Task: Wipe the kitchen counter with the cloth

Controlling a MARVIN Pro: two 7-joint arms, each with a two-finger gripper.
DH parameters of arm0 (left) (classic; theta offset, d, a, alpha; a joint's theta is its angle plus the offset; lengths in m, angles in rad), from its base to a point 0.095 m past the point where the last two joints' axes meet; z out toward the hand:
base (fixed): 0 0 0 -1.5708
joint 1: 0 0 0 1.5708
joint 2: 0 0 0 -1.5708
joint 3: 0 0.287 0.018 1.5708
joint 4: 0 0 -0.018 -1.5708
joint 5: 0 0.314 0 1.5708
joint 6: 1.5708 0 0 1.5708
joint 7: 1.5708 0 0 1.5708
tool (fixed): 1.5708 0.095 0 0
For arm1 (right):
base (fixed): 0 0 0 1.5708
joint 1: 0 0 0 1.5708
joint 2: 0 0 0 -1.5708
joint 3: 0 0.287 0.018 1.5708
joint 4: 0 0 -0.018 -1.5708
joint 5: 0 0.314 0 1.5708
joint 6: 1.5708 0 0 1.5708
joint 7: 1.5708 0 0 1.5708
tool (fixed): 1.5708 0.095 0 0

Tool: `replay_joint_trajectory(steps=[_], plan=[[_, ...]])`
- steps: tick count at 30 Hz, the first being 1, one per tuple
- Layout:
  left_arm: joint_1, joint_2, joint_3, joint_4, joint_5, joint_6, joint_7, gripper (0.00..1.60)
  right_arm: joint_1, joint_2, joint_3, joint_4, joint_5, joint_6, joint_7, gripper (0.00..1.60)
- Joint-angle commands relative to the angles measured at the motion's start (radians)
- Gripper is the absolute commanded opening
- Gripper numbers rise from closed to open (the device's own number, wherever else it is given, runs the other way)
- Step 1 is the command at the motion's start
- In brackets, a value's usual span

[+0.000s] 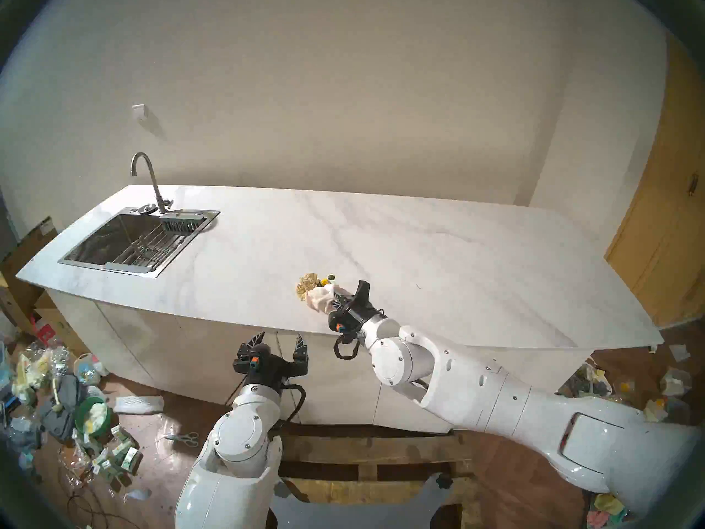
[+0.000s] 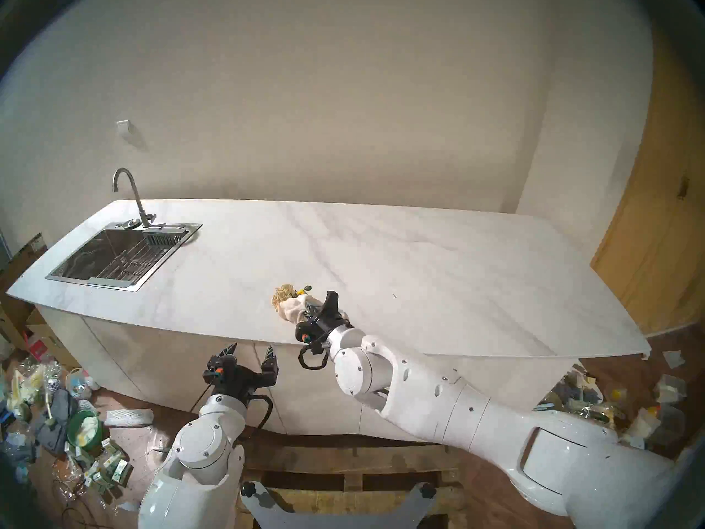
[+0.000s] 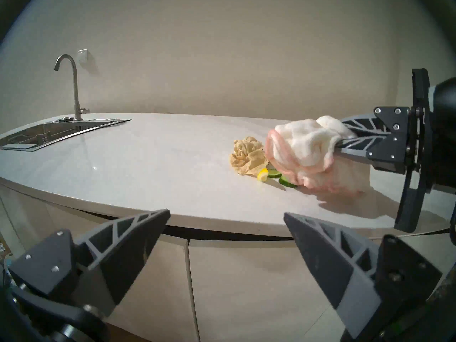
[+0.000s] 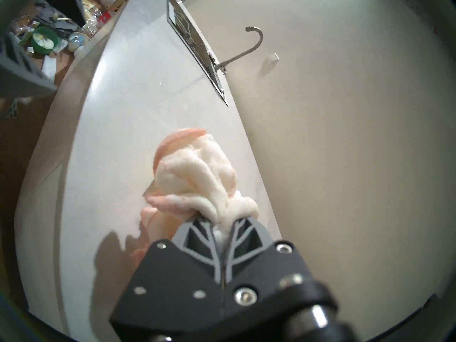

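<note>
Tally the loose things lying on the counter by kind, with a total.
White terry cloth with pink edging: 1, held in the right pincer
Tan crumpled paper wad: 1
Green cucumber slices: 3
Yellow lemon piece: 1
Total: 6

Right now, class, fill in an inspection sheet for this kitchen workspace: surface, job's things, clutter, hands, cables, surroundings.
Surface: kitchen counter, white marble-look, sink at its left end.
Job's things: cloth, bunched, touching the counter.
Clutter: tan paper wad, lemon piece and cucumber slices beside the cloth.
Hands: right hand shut on the cloth; left hand open, empty, in front of the counter edge.
Cables: black loop at the right wrist.
Surroundings: littered floor, wooden door.
</note>
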Motion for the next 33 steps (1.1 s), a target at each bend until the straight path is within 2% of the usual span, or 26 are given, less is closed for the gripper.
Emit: replay_joint_trajectory(steps=[1, 4, 10, 14, 26, 33], plan=[[-0.006, 0.0, 0.002, -0.026, -0.001, -0.006, -0.002, 1.6, 0.004, 0.111, 0.052, -0.079, 0.009, 0.018, -0.005, 0.0], [-0.006, 0.0, 0.002, -0.025, -0.001, -0.006, -0.002, 1.6, -0.015, 0.104, 0.102, -0.071, 0.015, 0.031, -0.095, 0.0], [-0.006, 0.0, 0.002, -0.026, -0.001, -0.006, -0.002, 1.6, -0.052, 0.101, 0.187, -0.091, 0.081, 0.047, -0.16, 0.0], [-0.005, 0.0, 0.002, -0.027, -0.001, -0.006, -0.002, 1.6, -0.06, 0.083, 0.223, -0.066, 0.092, 0.067, -0.212, 0.0], [-0.005, 0.001, 0.002, -0.027, -0.001, -0.006, -0.002, 1.6, -0.003, 0.051, 0.273, 0.095, 0.08, 0.086, -0.273, 0.0], [-0.006, 0.001, 0.002, -0.026, -0.001, -0.006, -0.001, 1.6, 0.045, 0.055, 0.307, 0.177, 0.07, 0.085, -0.297, 0.0]])
